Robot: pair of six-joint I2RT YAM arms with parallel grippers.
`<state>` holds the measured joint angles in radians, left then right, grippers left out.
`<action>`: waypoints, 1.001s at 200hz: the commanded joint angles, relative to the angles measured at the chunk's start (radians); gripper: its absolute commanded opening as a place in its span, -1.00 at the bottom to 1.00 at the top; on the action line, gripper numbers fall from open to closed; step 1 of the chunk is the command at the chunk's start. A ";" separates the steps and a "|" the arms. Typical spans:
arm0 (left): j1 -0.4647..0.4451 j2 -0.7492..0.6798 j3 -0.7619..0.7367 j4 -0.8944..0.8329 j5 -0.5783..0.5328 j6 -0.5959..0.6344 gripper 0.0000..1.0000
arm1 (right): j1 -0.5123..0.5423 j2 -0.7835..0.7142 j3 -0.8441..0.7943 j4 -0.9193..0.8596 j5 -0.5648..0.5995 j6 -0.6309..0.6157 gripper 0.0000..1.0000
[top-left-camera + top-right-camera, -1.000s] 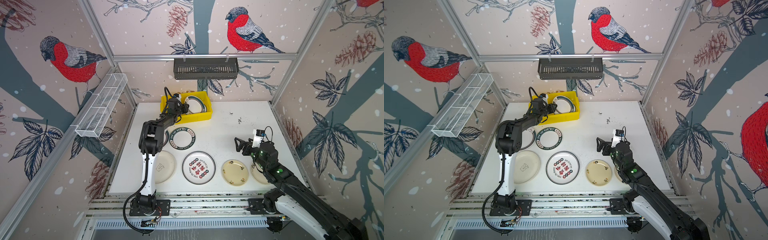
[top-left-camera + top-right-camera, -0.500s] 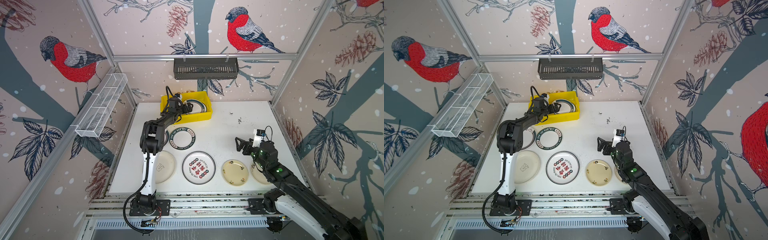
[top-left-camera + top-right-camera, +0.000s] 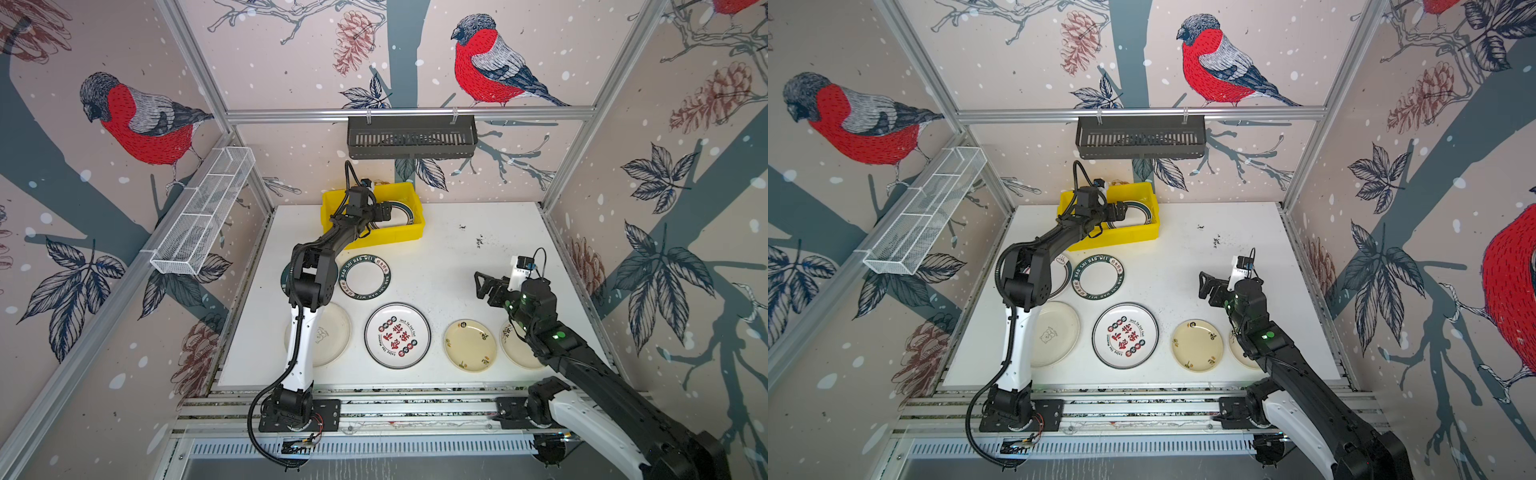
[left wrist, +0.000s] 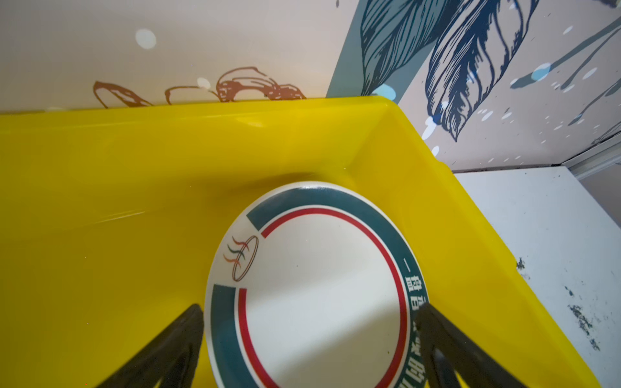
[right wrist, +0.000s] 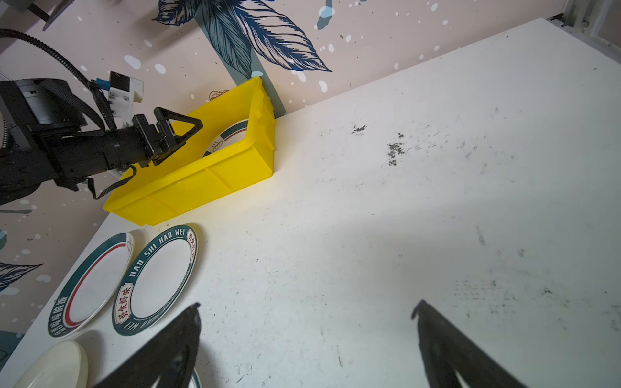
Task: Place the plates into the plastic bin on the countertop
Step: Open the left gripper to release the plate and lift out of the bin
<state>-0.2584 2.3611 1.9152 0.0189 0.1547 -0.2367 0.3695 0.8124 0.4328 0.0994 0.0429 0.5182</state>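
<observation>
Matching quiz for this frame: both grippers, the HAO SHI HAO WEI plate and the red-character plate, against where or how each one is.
Things
1. left gripper
2. right gripper
3. HAO SHI HAO WEI plate
4. red-character plate

Places or states
a. open over bare countertop
b. open above the plastic bin
c. centre of the front row
d. lying just in front of the bin

Pairs: 1-b, 2-a, 3-d, 4-c

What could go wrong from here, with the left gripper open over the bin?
1. The left gripper has its open fingers near the striped plate in the plastic bin; pulling out askew could snag the plate's rim.
2. The left forearm hangs over a second striped plate on the countertop; a low retreat might knock it.
</observation>
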 commanded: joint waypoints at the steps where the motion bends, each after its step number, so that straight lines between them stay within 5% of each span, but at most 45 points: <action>1: -0.001 -0.056 -0.070 0.043 -0.020 0.009 0.95 | -0.012 0.027 0.029 -0.032 -0.048 -0.030 0.99; 106: -0.013 -0.447 -0.608 0.384 -0.083 -0.074 0.95 | -0.005 0.240 0.109 -0.151 -0.294 -0.124 0.99; 200: -0.054 -0.851 -1.085 0.537 -0.165 -0.129 0.95 | 0.099 0.349 0.111 -0.052 -0.340 -0.092 0.99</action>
<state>-0.3073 1.5791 0.9092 0.4671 0.0170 -0.3374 0.4522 1.1252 0.5301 -0.0040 -0.2806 0.4160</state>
